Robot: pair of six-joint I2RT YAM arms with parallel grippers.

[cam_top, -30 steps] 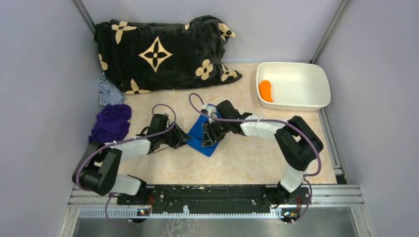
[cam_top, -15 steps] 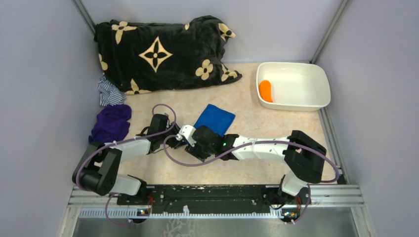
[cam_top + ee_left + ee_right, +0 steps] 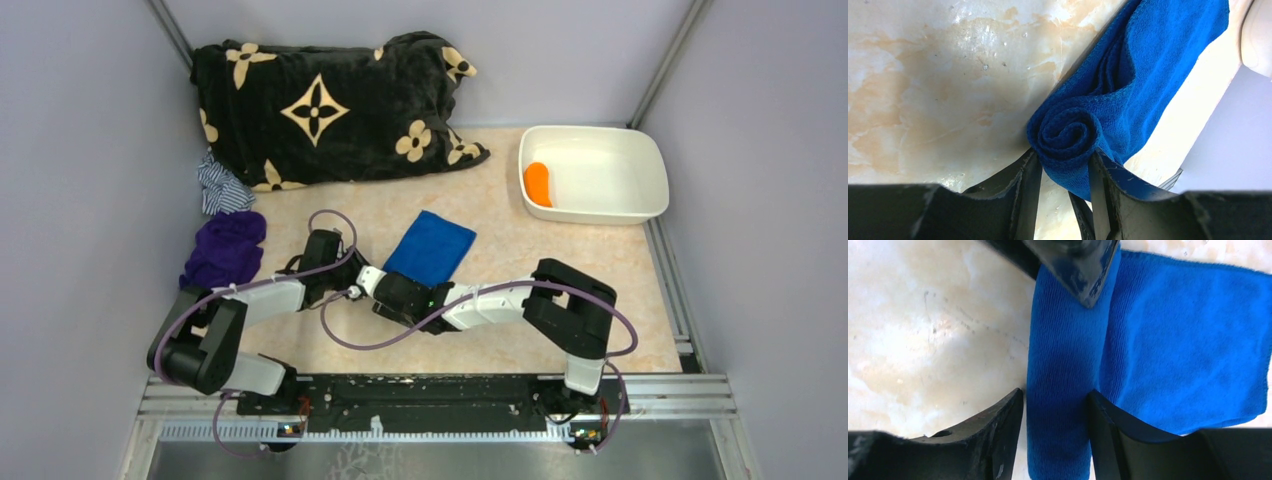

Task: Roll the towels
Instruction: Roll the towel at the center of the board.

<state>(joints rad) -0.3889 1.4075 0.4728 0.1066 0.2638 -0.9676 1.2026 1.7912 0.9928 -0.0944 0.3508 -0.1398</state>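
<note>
The blue towel (image 3: 435,245) lies mid-table, its near-left end wound into a roll (image 3: 1068,135). My left gripper (image 3: 356,283) is part open around the roll's spiral end, both fingers pressing its sides (image 3: 1064,167). My right gripper (image 3: 384,288) straddles the same roll (image 3: 1060,390) from the other end, open. Its right finger (image 3: 1100,415) touches the cloth, and a thin gap shows at its left finger (image 3: 1010,415). The left arm's fingertip (image 3: 1083,275) rests on the roll farther along. The orange towel (image 3: 538,183), rolled, lies in the white bin (image 3: 610,185).
A black plush blanket with tan flowers (image 3: 320,100) fills the back left. A striped cloth (image 3: 220,185) and a purple cloth (image 3: 225,250) lie by the left wall. The bin stands at the back right. Both arms cross low at mid-table.
My right gripper turned almost in place and went down to the rolled end beside the left gripper. The left arm has held still.
</note>
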